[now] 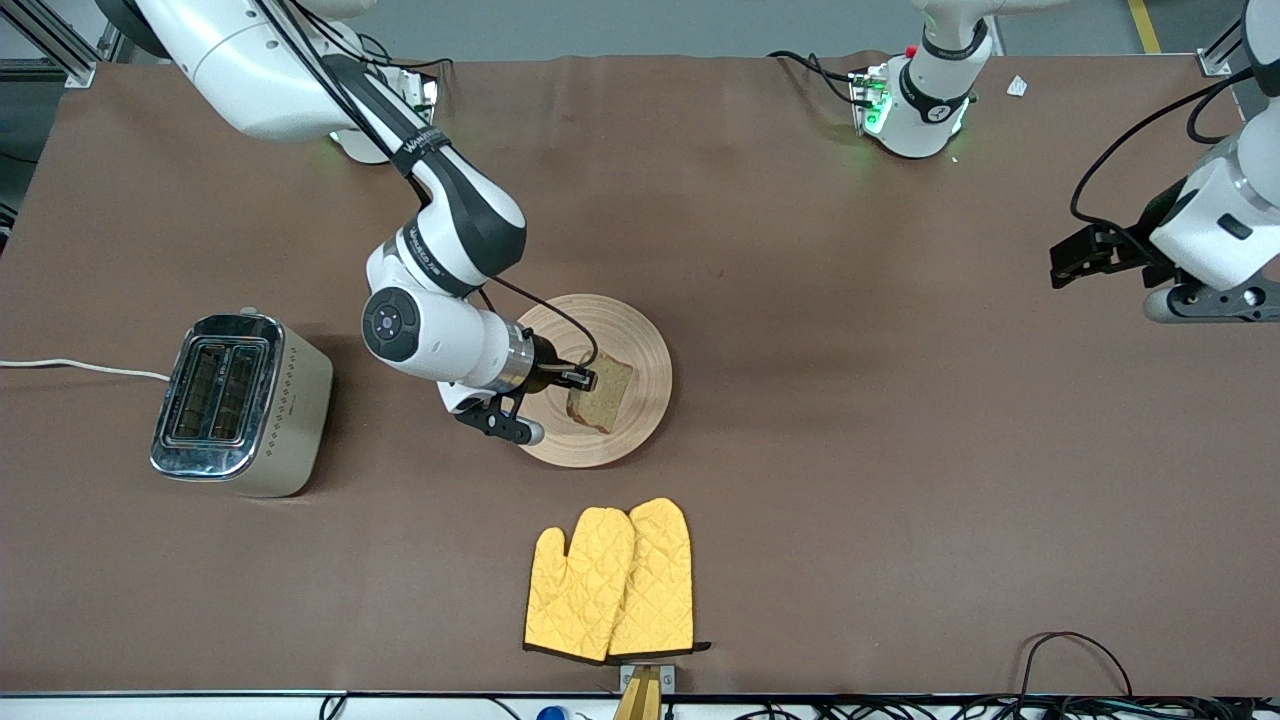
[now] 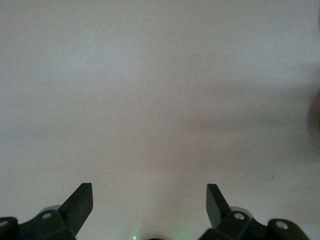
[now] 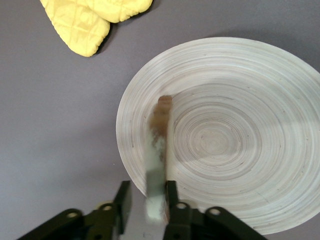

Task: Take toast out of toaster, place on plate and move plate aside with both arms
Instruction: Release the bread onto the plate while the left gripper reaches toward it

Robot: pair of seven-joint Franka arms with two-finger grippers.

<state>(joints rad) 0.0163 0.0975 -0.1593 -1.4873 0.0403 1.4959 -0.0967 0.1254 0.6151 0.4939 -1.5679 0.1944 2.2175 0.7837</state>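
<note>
1. The right gripper [image 1: 590, 378] hangs over the plate [image 1: 640, 340], jaws parted around the toast [image 1: 603, 394], one finger apart from it.
2. The left gripper [image 2: 149, 202] waits open.
3. The toaster's [image 1: 240, 405] writing is unreadable.

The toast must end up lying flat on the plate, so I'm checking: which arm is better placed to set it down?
Right. Its pincer is over the plate with the toast between its fingers. The left pincer waits open above bare table at the left arm's end.
</note>
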